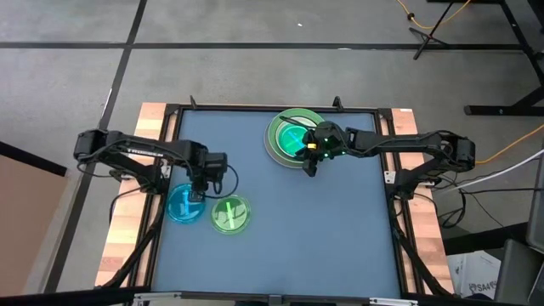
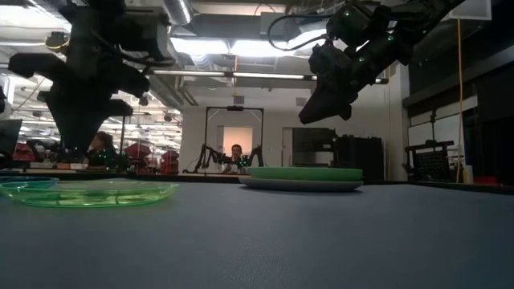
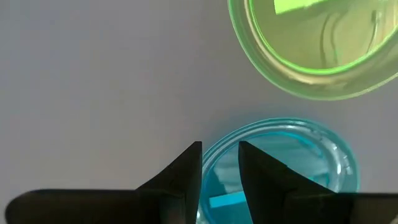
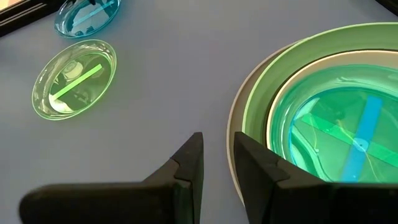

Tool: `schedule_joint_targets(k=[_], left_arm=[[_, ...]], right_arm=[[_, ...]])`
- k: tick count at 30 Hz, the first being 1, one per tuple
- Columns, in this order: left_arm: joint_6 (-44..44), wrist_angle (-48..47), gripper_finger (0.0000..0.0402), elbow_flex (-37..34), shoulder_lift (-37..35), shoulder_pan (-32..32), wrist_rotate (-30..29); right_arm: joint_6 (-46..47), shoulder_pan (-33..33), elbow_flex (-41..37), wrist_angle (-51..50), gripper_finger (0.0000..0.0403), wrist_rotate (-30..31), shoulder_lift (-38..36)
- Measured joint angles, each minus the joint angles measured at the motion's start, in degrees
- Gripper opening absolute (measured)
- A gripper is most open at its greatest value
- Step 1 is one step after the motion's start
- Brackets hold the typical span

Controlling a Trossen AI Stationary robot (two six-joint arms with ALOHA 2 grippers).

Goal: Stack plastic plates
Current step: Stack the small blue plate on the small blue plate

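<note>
Left hand (image 1: pixel 196 194) hangs over the upper rim of the blue plate (image 1: pixel 184 204) at the left of the high frame, near the counter's (image 1: pixel 323 229) left edge. Its fingers (image 3: pixel 186 177) are drawn narrow, a thin gap between them, with the blue plate's near rim showing in that gap (whether the tips touch the rim I cannot tell). Nothing is gripped that I can see.

Just beside the blue plate, to its right, lies the small green plate (image 1: pixel 230 213); in the high view their rims sit very close or just meet. Both rest flat on the blue surface.

Right hand (image 1: pixel 311 165) is at the upper middle of the high frame, off the lower right rim of the stack (image 1: pixel 285 134). In the low view it hangs clear above the stack, in the upper right of that frame. Its fingers (image 4: pixel 186 174) are narrow and hold nothing.

That stack sits close to the counter's far edge: a grey plate (image 4: pixel 235 134) at the bottom, a light green plate (image 4: pixel 261 93) on it, a pale rim inside that, and translucent green and blue plates nested in the middle (their bars cross).

Between the stack and the two loose plates the counter lies open, as does the whole lower and right part of it in the high frame.
</note>
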Motion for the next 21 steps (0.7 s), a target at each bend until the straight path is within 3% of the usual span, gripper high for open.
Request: schedule_joint_targets(k=[21], left_arm=[[14.09, 0.17, 0.0098, 0.00, 11.35, 0.00, 0.16]], right_arm=[[0.00, 0.00, 0.00, 0.00, 0.0079, 0.00, 0.00]])
